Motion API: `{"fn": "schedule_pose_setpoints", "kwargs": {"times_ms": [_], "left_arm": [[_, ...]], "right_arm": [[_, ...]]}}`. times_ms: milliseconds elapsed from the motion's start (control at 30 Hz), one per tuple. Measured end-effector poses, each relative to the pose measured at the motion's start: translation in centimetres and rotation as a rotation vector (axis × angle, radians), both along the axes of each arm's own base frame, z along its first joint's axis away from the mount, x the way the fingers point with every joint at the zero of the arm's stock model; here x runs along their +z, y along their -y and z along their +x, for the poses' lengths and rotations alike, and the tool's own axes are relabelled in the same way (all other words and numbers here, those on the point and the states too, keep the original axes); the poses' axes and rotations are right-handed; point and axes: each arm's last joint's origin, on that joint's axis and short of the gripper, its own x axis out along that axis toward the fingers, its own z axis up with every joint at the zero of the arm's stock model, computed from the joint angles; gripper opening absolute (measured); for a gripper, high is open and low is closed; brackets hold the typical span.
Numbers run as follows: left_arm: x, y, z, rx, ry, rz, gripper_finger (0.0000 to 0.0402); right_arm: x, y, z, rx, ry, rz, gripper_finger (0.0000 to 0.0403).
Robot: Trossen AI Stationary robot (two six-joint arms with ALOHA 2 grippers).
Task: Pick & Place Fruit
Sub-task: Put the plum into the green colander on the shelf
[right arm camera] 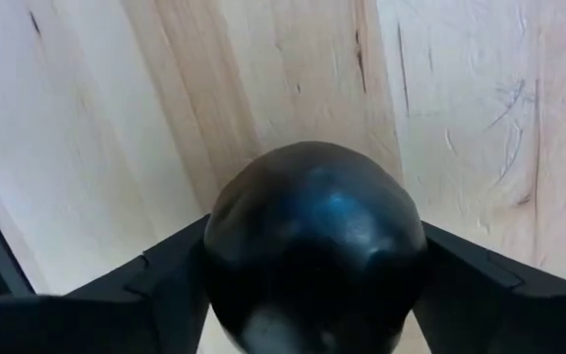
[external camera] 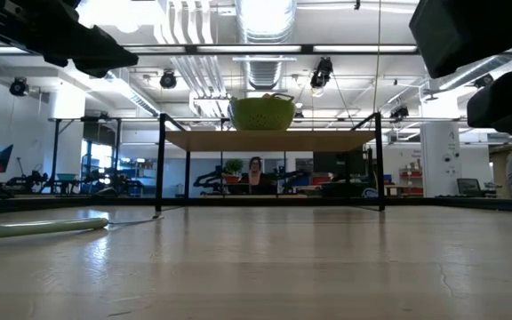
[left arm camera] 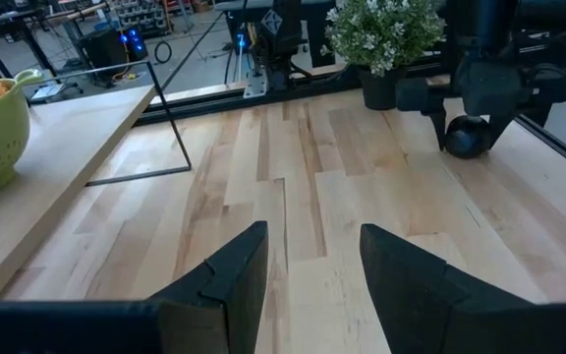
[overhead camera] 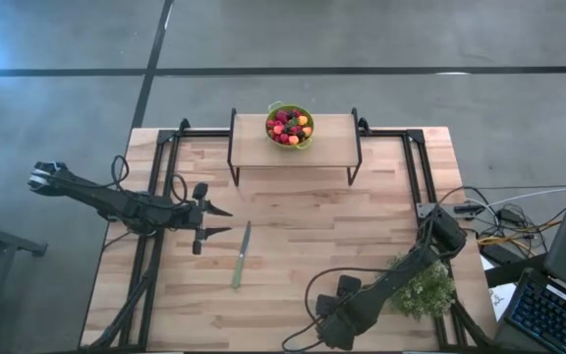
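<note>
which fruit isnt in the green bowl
The big dark round fruit, sitting between the right gripper's fingers; the small ones fill the bowl.

Right gripper [overhead camera: 334, 329] just inside the high view's lower edge; dark round fruit [right arm camera: 312, 246] fills its wrist view, underside hidden.

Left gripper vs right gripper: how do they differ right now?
1. The left gripper holds nothing, with bare table between its fingers; the right gripper has the big dark round fruit between its fingers.
2. The left gripper sits over the table's left-middle, pointing toward the knife; the right gripper is at the near right edge beside the plant.
3. The left looks level across the table; the right looks straight down at the wood.

Both are dark and two-fingered.
</note>
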Motion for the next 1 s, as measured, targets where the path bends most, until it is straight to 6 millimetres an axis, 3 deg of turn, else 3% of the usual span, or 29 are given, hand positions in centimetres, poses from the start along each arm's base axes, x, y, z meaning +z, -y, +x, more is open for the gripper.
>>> {"fn": "schedule_pose_setpoints", "kwargs": {"times_ms": [233, 500, 767, 1000], "left_arm": [[0.0, 0.0, 0.0, 0.0, 0.0, 0.0, 0.017], [0.0, 0.0, 0.0, 0.0, 0.001, 0.0, 0.017], [0.0, 0.0, 0.0, 0.0, 0.001, 0.0, 0.017], [0.0, 0.0, 0.0, 0.0, 0.001, 0.0, 0.017]], "right_arm": [[0.0, 0.5, 0.4, -0.001, 0.0, 0.001, 0.0253], [0.3, 0.8, 0.6, 0.036, -0.005, 0.002, 0.0263], [0.7, 1.5, 1.1, 0.056, -0.013, 0.015, 0.0246], [0.9, 2.1, 1.5, 0.04, -0.01, 0.02, 0.0261]]}}
